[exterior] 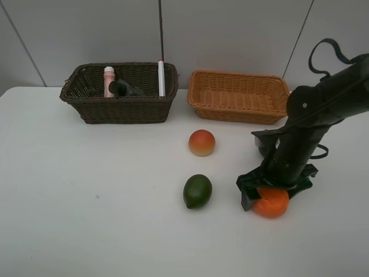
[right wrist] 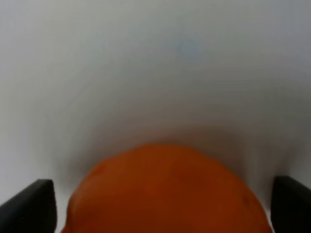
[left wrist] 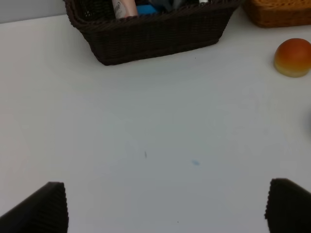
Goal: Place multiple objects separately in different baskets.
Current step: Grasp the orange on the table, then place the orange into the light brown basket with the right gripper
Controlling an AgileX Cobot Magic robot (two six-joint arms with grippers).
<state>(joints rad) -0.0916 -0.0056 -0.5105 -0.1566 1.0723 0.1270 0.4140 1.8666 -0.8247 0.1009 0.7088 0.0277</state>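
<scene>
The orange lies on the white table at front right. My right gripper is open and lowered over it, with one finger on each side; the right wrist view shows the orange between the fingertips. The red-yellow fruit and the green fruit lie mid-table. The dark brown basket holds the pink white-capped bottle, the dark green pump bottle and the white marker. The light orange-tan basket looks empty. My left gripper is open and empty above bare table. The black block is not visible, and the mangosteen is partly hidden behind my right gripper.
The baskets stand side by side at the table's back edge against a grey wall. The left wrist view shows the dark basket, something blue inside it, the red-yellow fruit and a corner of the tan basket.
</scene>
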